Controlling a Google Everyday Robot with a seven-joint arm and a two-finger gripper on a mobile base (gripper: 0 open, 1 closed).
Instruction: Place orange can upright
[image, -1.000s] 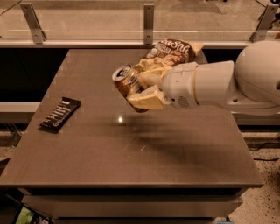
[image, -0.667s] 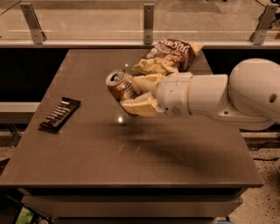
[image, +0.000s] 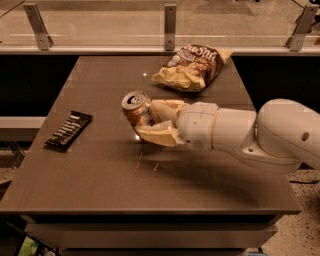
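Item: orange can (image: 137, 108), clasped between the two pale fingers of the gripper (image: 148, 120), which reaches in from the right over the middle of the brown table (image: 100, 185); the can sits tilted, its silver top turned up and toward the camera. Also on the table: crinkled chip bag (image: 193, 67) near the far edge, dark snack bar (image: 69, 130) at left, both well apart from the can.

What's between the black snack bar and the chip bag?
The orange can, held tilted in the claw over the table's middle, in the camera view.
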